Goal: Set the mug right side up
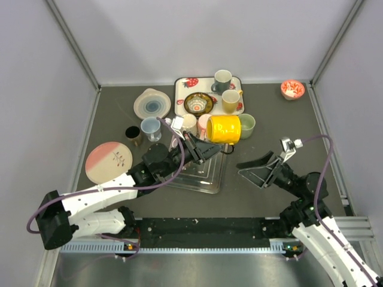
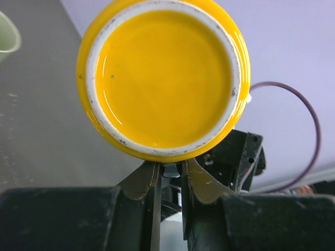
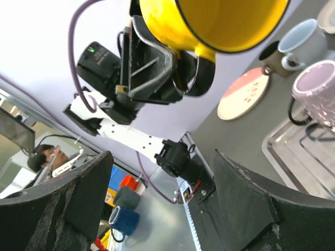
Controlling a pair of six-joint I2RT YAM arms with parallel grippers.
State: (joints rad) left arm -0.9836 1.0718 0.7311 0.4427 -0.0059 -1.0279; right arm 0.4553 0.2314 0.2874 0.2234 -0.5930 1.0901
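mug (image 1: 224, 128) first: the yellow one, and its handle (image 3: 201, 52) is pinched in the left pincer (image 2: 170, 170), whose two fingers are drawn nearly together at the bottom edge of the cup body. from that wrist the view looks straight at the glazed base (image 2: 165, 78) with its pale unglazed ring, so the mug lies on its side, base turned back toward the left arm and mouth pointing away to the right. the right wrist view shows it from below against the wall, with nothing under it, so it looks lifted off the bench (image 1: 269, 113) and hangs above the far edge of the metal tray (image 1: 206, 179), close in front of the cluster of other cups, the green cup (image 1: 246, 125) just beside its mouth.

further out, the right pincer (image 1: 240, 168) stands with its fingers spread wide and nothing between them, near the mug but apart from it, aimed roughly at the handle side. the pink plate (image 1: 108, 160) and the strawberry tray (image 1: 182, 89) lie well apart from the action.

as a judgement of progress: the grasp and the lift look done, and the rotation is about half made, since the mug is horizontal and not yet mouth-up. what is left is to pass the mug to the right pincer, finish the turn until the opening faces up, lower the mug so its base meets a free patch of bench or tray, and let go without tipping it or knocking the neighbouring cups.
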